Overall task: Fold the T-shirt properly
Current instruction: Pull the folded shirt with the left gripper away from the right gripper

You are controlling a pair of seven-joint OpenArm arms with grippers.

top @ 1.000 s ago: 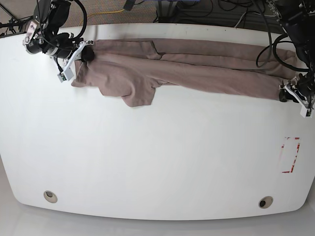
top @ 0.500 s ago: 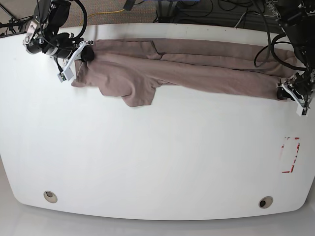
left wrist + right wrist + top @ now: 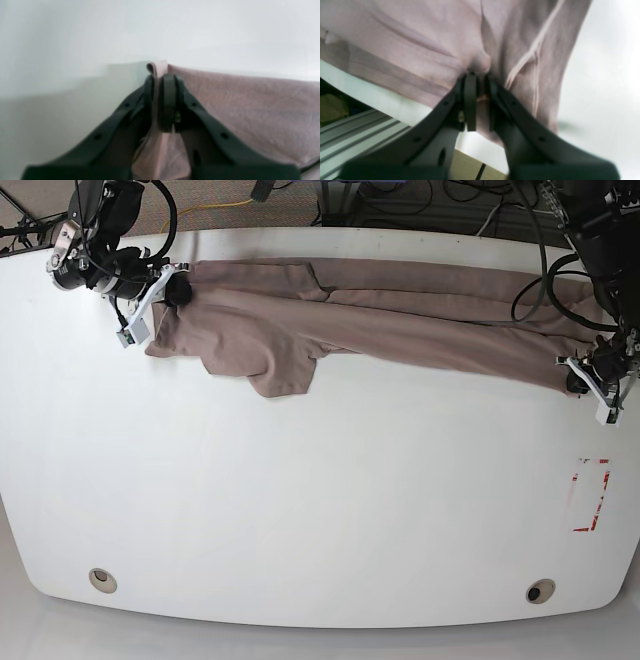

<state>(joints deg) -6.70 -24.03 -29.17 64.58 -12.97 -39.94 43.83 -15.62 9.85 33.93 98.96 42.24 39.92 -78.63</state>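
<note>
The white surface [image 3: 320, 510] fills most of the base view, rounded at its corners. Along its far edge lies the T-shirt [image 3: 380, 320], a plain dusty mauve-brown garment folded lengthwise into a long narrow band that runs nearly the whole width of the surface. Soft creases run along the band, and one short sleeve [image 3: 285, 370] flops out toward the near side, lying flat on the surface. In the right wrist view a pale seam line [image 3: 532, 50] crosses the thin fabric. The right end effector [image 3: 176, 288] is pressed together on the shirt's end at the base view's left, fabric bunching between its dark fingers [image 3: 470, 100]. The left end effector [image 3: 583, 378] pinches the opposite end, a small fold of cloth [image 3: 157, 68] poking up between its closed fingers [image 3: 168, 100].
</note>
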